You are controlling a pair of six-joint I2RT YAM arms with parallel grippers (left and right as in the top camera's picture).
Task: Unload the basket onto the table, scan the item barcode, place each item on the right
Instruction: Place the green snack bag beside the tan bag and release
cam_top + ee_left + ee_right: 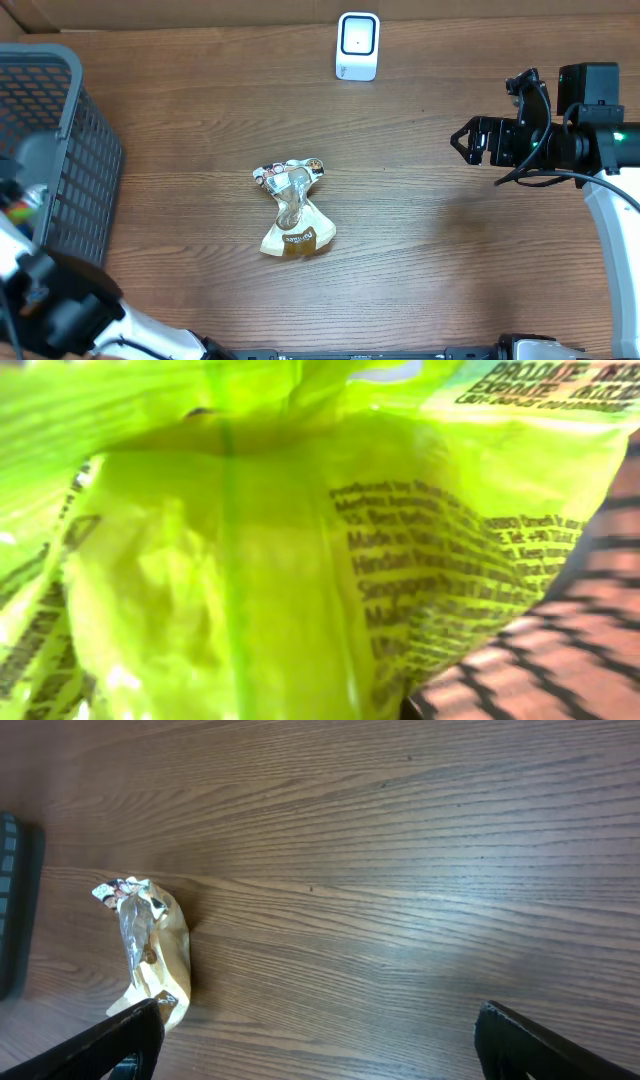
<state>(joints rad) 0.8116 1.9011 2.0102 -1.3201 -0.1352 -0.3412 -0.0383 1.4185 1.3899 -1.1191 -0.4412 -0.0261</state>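
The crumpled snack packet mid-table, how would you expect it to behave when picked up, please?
The packet looks twisted and pinched at its waist, so it is probably floppy and light. Its shiny foil may slip. Lying flat on the table, it seems unlikely to roll.

Packets: two, a crumpled gold packet (293, 212) mid-table and a green packet (250, 560) filling the left wrist view | scanner (357, 45): one, white, 12 o'clock | basket (70, 130): one, grey mesh, 9 o'clock | robot arms: two, left arm (70, 310) at 7 o'clock, right arm (590, 150) at 3 o'clock | table (450, 260): one, wooden
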